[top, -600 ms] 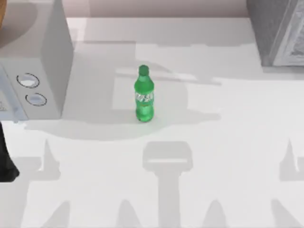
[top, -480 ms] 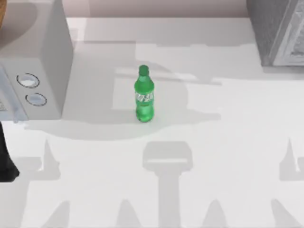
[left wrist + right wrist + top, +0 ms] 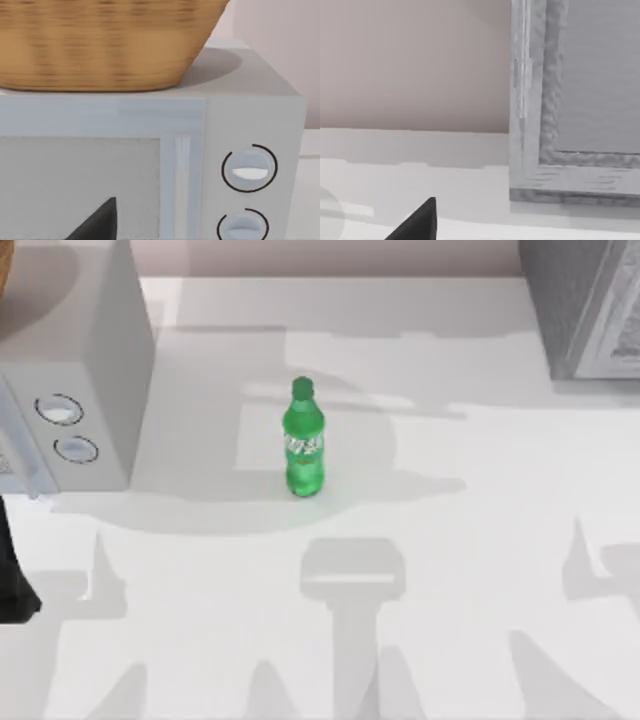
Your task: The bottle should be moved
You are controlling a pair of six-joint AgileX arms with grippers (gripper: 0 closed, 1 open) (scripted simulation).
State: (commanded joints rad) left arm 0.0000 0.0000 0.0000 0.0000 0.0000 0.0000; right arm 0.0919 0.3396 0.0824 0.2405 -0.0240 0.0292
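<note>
Bottle (image 3: 303,438) stands upright mid-table; left wrist view adds basket (image 3: 100,45) atop microwave (image 3: 250,125); jaws' state unclear.

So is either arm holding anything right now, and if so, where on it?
Nothing is held. The bottle stands alone and upright on the table, with no gripper near it.

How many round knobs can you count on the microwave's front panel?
2: an upper knob and a lower knob directly beneath it, on the microwave at the table's left side.
</note>
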